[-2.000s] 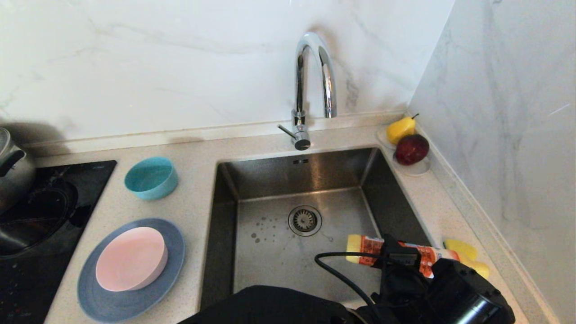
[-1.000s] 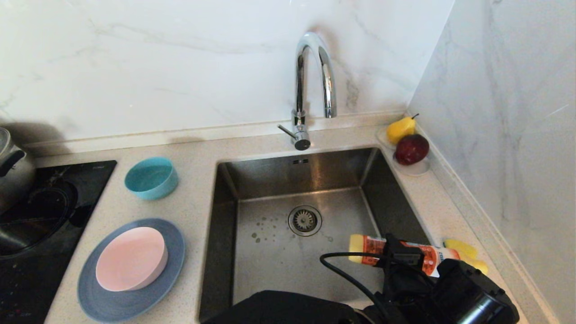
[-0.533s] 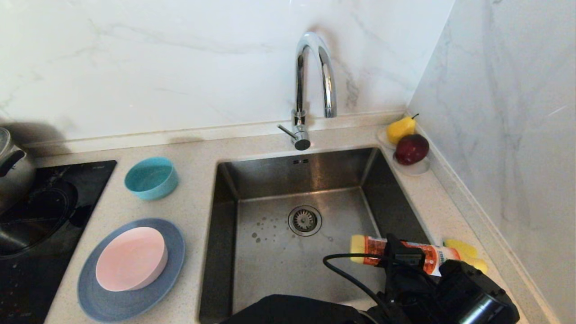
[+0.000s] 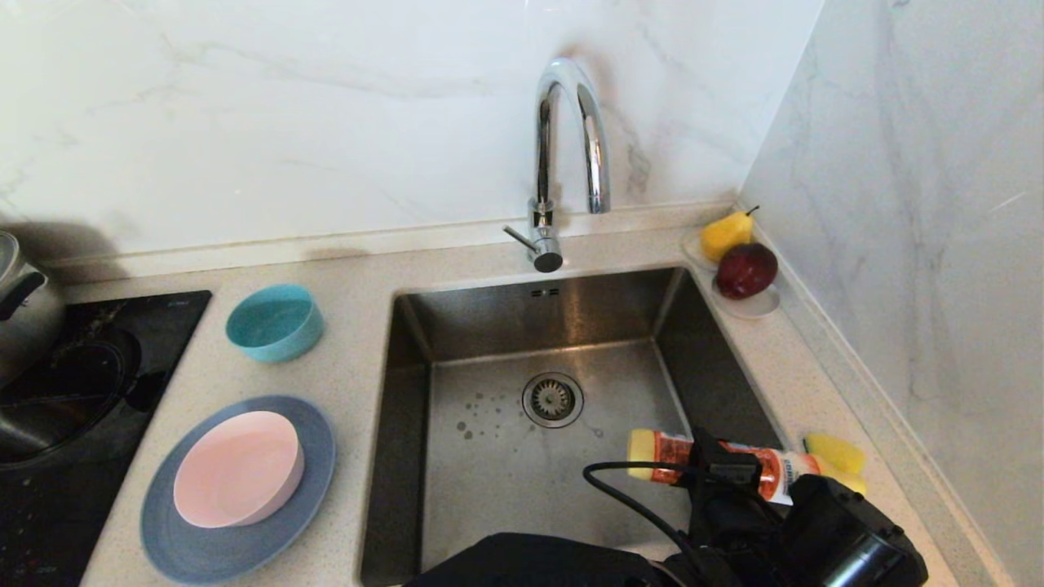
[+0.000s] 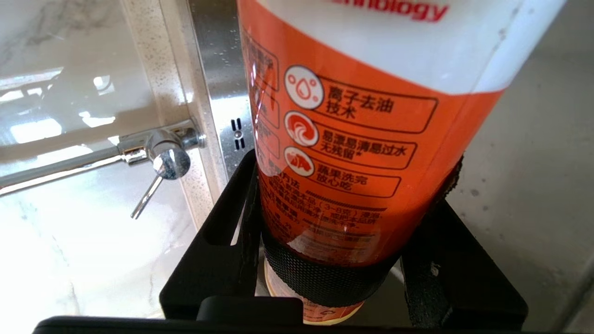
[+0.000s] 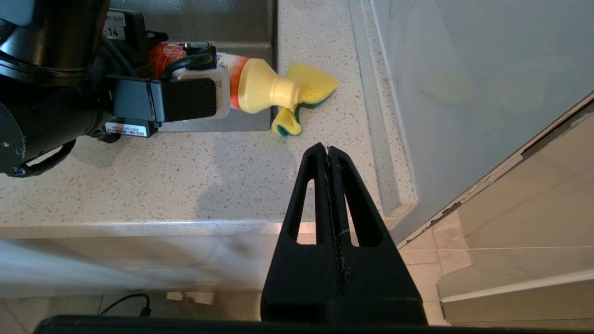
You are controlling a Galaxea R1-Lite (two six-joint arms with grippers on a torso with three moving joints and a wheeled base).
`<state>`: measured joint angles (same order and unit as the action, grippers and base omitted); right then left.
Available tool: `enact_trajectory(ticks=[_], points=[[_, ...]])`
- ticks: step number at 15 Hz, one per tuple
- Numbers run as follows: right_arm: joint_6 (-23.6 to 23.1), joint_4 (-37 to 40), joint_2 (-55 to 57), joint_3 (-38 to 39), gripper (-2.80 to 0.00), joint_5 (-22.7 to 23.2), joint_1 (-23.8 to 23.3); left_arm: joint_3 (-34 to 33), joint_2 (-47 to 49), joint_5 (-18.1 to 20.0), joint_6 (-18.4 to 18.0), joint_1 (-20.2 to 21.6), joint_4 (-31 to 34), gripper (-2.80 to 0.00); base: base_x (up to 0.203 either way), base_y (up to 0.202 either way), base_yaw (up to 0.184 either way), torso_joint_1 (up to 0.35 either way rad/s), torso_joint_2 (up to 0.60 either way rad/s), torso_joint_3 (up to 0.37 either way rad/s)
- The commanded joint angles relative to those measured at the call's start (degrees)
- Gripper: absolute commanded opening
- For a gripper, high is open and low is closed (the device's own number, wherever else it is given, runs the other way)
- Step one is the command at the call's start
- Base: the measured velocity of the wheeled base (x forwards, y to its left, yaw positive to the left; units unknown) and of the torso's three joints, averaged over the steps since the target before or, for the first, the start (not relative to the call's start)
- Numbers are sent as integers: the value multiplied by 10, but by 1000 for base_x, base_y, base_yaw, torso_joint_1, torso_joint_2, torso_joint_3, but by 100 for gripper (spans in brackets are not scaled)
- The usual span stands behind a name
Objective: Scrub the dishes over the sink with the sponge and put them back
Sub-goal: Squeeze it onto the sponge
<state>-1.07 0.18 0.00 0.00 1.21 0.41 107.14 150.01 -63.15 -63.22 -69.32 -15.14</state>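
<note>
My left gripper (image 4: 726,466) (image 5: 355,185) is shut on an orange dish-soap bottle (image 4: 665,447) (image 5: 371,116) (image 6: 253,86), held lying level over the sink's near right corner. The bottle's yellow nozzle end is over the yellow and green sponge (image 4: 833,451) (image 6: 315,82), which lies on the counter right of the sink (image 4: 489,489). Left of the sink stand the dishes: a teal bowl (image 4: 274,322), and a pink bowl (image 4: 238,468) resting on a slate-blue plate (image 4: 204,548). My right gripper (image 6: 327,149) is shut and empty, parked off the counter's front edge.
A curved chrome tap (image 4: 563,139) stands behind the sink. A white saucer (image 4: 754,306) with a pear (image 4: 726,234) and a red apple (image 4: 746,269) sits in the back right corner. A black hob (image 4: 73,408) with a pot (image 4: 20,306) is at the far left.
My left gripper and the bottle have only shifted slightly beside the sponge; the grip is the same. The dishes and my right arm have not moved.
</note>
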Motion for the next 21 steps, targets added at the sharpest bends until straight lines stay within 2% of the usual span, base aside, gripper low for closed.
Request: enact_trajectory(ticks=[1, 5, 8, 21], points=[[-1, 0, -1, 0, -280, 0, 0, 7, 7, -5, -3, 0, 0, -280, 0, 0, 0, 0, 0, 0], [0, 0, -1, 0, -280, 0, 0, 11, 5, -7, 0, 1, -3, -280, 0, 0, 0, 0, 0, 0], [-1, 0, -1, 0, -280, 0, 0, 15, 1, -29, 2, 1, -5, -280, 0, 0, 0, 0, 0, 0], [0, 0, -1, 1, -280, 0, 0, 21, 17, -38, 2, 2, 0, -280, 0, 0, 0, 0, 0, 0]])
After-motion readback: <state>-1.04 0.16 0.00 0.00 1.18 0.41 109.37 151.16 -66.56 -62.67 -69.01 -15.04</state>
